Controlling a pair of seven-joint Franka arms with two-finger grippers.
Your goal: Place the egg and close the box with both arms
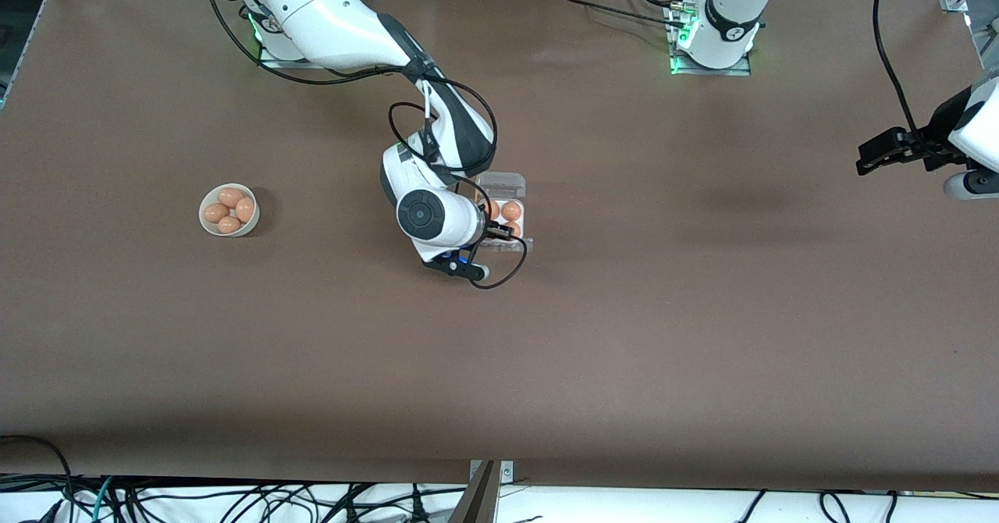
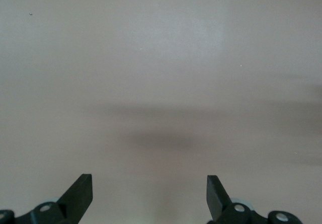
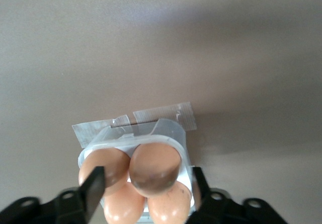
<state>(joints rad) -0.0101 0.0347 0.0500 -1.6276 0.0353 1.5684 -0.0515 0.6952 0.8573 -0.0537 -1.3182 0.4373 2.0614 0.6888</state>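
Note:
The clear box (image 1: 521, 204) lies mid-table with its lid (image 1: 503, 183) folded back toward the arms' bases. Several brown eggs fill its cells. My right gripper (image 1: 499, 233) hangs low over the box, open. In the right wrist view its fingers (image 3: 93, 189) stand on either side of two eggs side by side, with hardly any gap. Those eggs rest in the box (image 3: 173, 131) among the others. My left gripper (image 1: 865, 158) waits open in the air over the table's edge at the left arm's end; between its fingers (image 2: 80, 191) only bare table shows.
A round white bowl (image 1: 229, 209) holding several more eggs stands toward the right arm's end of the table. Strips of tape (image 3: 163, 114) lie at the box's end opposite the lid. Cables hang along the table edge nearest the front camera.

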